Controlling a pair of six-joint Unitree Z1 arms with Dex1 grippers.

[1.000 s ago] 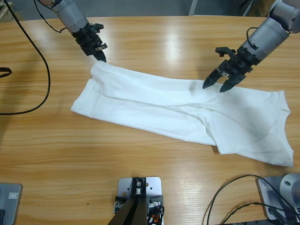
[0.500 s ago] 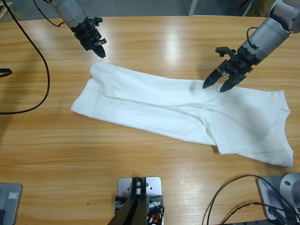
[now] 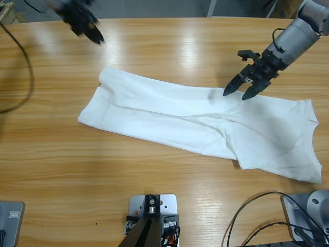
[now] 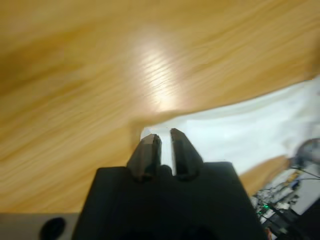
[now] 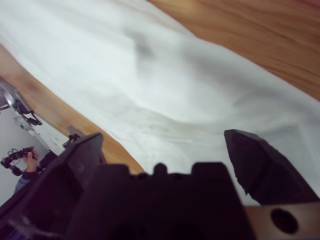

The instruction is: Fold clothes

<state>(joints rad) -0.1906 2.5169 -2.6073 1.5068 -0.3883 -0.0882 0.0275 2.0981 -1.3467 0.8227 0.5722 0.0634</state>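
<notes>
White T-shirt (image 3: 205,123) lies folded lengthwise into a long band across the wooden desk (image 3: 164,46), running from the left of centre down to the right edge. The right gripper (image 3: 241,90) hangs over the shirt's upper edge on the right, jaws spread wide and gripping nothing. The left gripper (image 3: 96,37) is above bare desk at the far upper left, well apart from the shirt, its jaws nearly closed and empty.

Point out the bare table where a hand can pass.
Free: the wide strip of table below the T-shirt, and the stretch between the left gripper and the right gripper. Crowded: the right end.
</notes>
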